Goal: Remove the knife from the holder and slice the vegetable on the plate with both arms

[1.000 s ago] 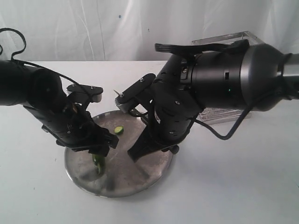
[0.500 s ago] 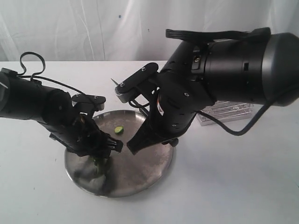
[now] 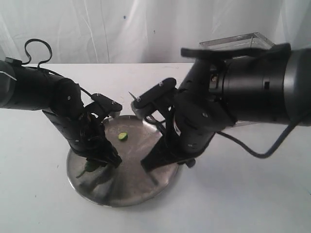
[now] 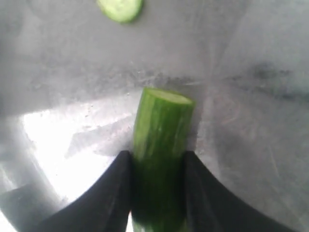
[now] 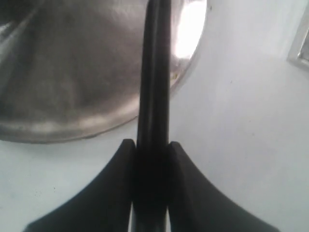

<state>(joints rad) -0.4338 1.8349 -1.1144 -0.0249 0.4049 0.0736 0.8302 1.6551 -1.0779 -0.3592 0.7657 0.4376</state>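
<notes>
The vegetable (image 4: 161, 130) is a green stick with a flat cut end, lying on the shiny steel plate (image 4: 241, 121). My left gripper (image 4: 157, 159) is shut on it, one finger on each side. In the exterior view that gripper (image 3: 108, 159) sits low over the plate's left part (image 3: 126, 187), with the vegetable (image 3: 90, 167) poking out beside it. My right gripper (image 5: 152, 145) is shut on the black knife (image 5: 154, 72), which reaches out over the plate's rim (image 5: 72, 121). In the exterior view the right gripper (image 3: 151, 164) hangs over the plate's right side, and it hides all but the tip of the knife.
A cut green slice (image 3: 123, 136) lies loose near the plate's back; the left wrist view shows the slice (image 4: 120, 8) beyond the cut end. The silver holder (image 3: 233, 41) stands at the back right behind the right arm. White tabletop (image 3: 243, 194) surrounds the plate.
The left arm has turned the vegetable, still at the plate's left part. The right arm has shifted right and lower with the knife, uncovering the holder's top.
</notes>
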